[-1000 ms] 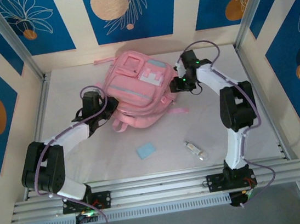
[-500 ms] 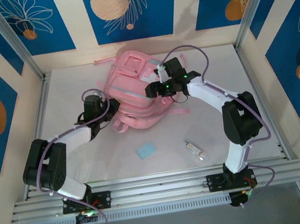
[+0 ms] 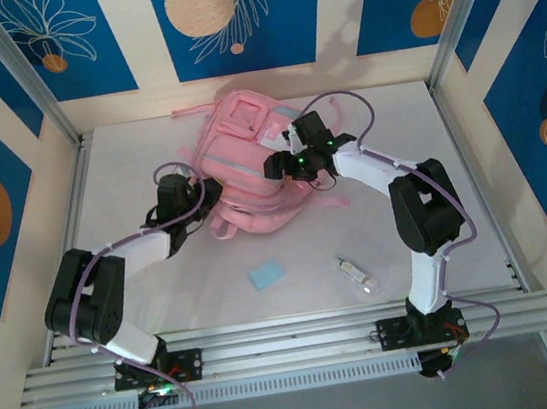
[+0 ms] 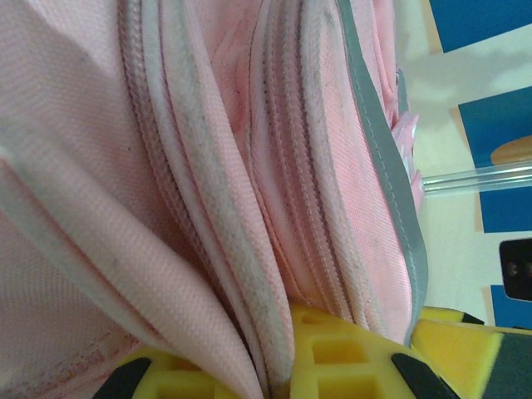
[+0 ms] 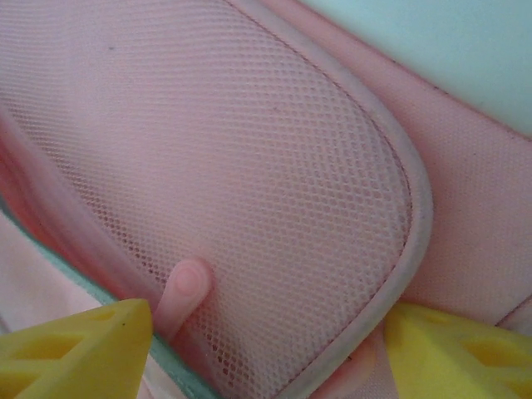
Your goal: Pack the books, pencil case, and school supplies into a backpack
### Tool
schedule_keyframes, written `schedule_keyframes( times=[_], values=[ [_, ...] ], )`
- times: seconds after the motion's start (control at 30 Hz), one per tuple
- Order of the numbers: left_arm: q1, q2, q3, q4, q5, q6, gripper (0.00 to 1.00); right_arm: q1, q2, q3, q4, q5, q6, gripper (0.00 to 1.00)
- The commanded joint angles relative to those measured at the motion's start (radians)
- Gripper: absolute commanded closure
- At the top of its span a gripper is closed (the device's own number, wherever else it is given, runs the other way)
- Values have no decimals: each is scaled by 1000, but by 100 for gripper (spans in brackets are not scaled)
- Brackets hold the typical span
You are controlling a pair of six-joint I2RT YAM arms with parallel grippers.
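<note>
Right fingers [image 3: 284, 166] edged onto backpack [image 3: 242, 193], spread around mesh; left fingers [image 3: 205, 195] pinch its seam; pad [image 3: 266, 274], tube [image 3: 357, 275] nearby.

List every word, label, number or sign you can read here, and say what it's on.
Nothing is legible in any view.
Patch on the backpack: pale blue and white blocks, no letters readable.
Tube: any print is too small to read.
Blue pad: plain, no marks visible.
Wall panels: leaves and circles, no words.

The backpack [image 3: 250, 177] lies at the back middle of the worktop [image 3: 165, 299]. Nearer the front lie the square pad [image 3: 266, 274], left, and the small tube [image 3: 356, 274], right.
</note>
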Motion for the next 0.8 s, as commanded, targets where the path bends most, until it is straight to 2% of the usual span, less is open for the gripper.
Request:
schedule_keyframes(
  times=[0.0,0.23,0.47,0.6,0.77],
  values=[
    [-35,-2,8,139,36,18,100,13,-12,-33,24,32,68,25],
    [-50,15,11,158,13,13,100,74,-19,-27,58,-97,73,31],
    [-52,56,18,196,-6,-2,100,161,-165,-150,13,-140,109,31],
    [-52,58,33,180,-4,13,100,171,-205,-173,-18,-110,86,31],
    [-46,22,47,108,-16,69,100,132,-228,-144,-133,0,-11,31]
  ],
)
